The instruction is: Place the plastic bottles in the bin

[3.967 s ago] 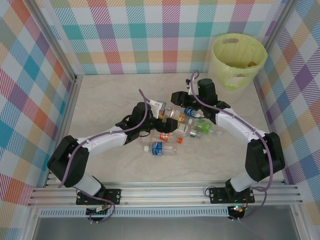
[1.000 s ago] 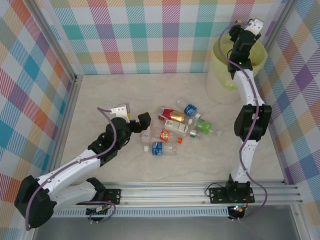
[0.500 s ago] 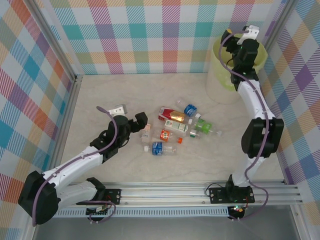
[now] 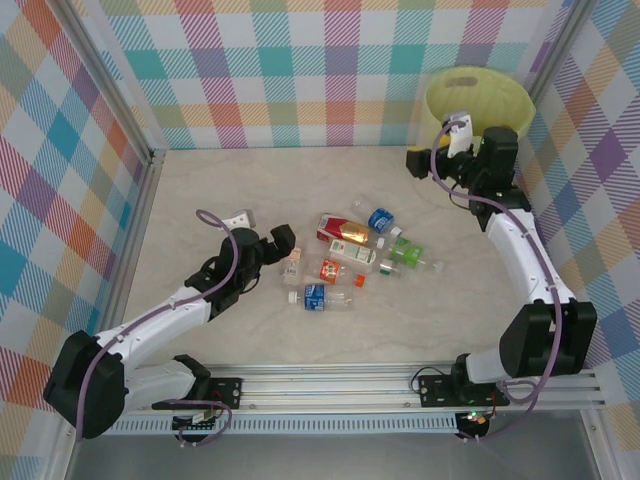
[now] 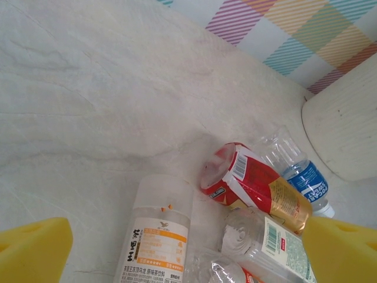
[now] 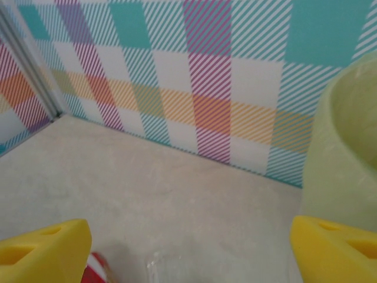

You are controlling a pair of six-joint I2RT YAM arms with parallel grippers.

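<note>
While the left claw (image 5: 188,250) gapes wide and empty by an orange-labelled bottle (image 5: 156,236), the bottles (image 4: 350,250) lie clustered mid-surface (image 4: 250,180). Right claw (image 6: 188,250) hangs beside the bin (image 4: 478,85) at the far right, pads spread wide, nothing held.

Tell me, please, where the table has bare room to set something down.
Bare table runs from the back wall to the left arm, and between the plastic bottles and the front rail. The centre is crowded: the bottles lie packed, left fingers close beside them. The bin and right arm crowd the far right.
</note>
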